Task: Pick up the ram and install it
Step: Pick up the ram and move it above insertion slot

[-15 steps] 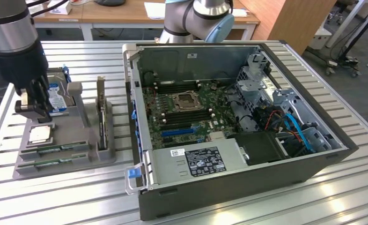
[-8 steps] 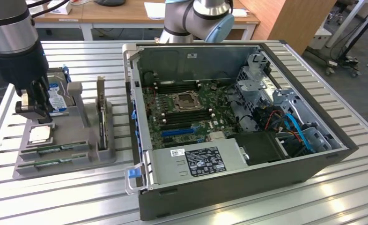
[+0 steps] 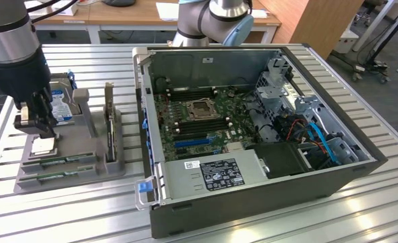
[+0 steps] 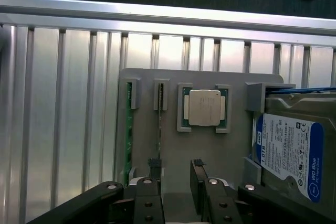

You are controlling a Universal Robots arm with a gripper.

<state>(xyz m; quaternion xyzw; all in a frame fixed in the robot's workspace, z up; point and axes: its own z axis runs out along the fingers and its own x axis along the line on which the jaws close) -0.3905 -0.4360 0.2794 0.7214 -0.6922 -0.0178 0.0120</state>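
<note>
Green-edged ram (image 3: 57, 162) slotted on edge in tray (image 3: 50, 183) for easy pinching, at exterior view's six o'clock from gripper (image 3: 40, 130), jaws spread, holding nothing.

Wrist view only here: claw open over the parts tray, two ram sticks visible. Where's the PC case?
Observer: The open PC case lies on the table, to the exterior view's right of the tray.
Operator: Anything between them?
Observer: An expansion card stands upright on the tray's case-side edge.
Operator: Memory slots free?
Observer: Dark slots flank the CPU socket; they look empty, though I can't be sure.
</note>
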